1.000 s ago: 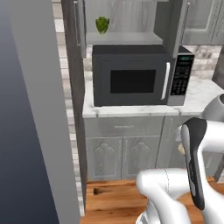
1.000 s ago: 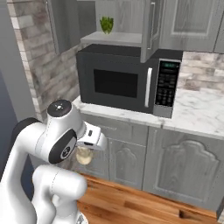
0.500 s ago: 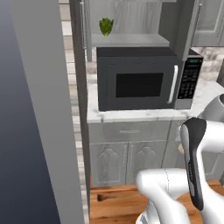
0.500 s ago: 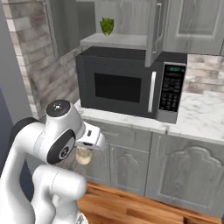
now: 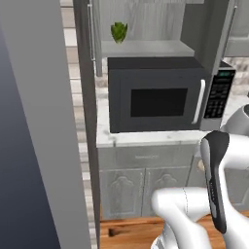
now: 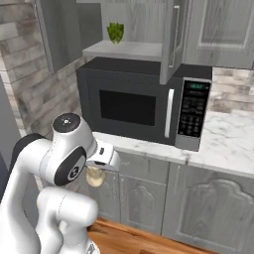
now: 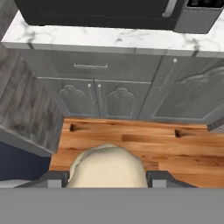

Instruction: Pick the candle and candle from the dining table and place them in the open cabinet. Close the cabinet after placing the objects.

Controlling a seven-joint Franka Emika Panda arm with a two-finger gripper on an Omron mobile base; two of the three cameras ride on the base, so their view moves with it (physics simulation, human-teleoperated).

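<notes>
The grey wood-grain wall cabinet (image 6: 124, 49) stood open above the black microwave (image 6: 144, 106). Well below the microwave, the end effector (image 7: 107, 177) pinched the cream rounded candle (image 7: 107, 168); lifting carelessly risked striking the microwave or the open cabinet door.

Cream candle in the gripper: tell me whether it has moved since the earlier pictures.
Yes: the cream candle has come closer to the black microwave, which now looms larger.
</notes>
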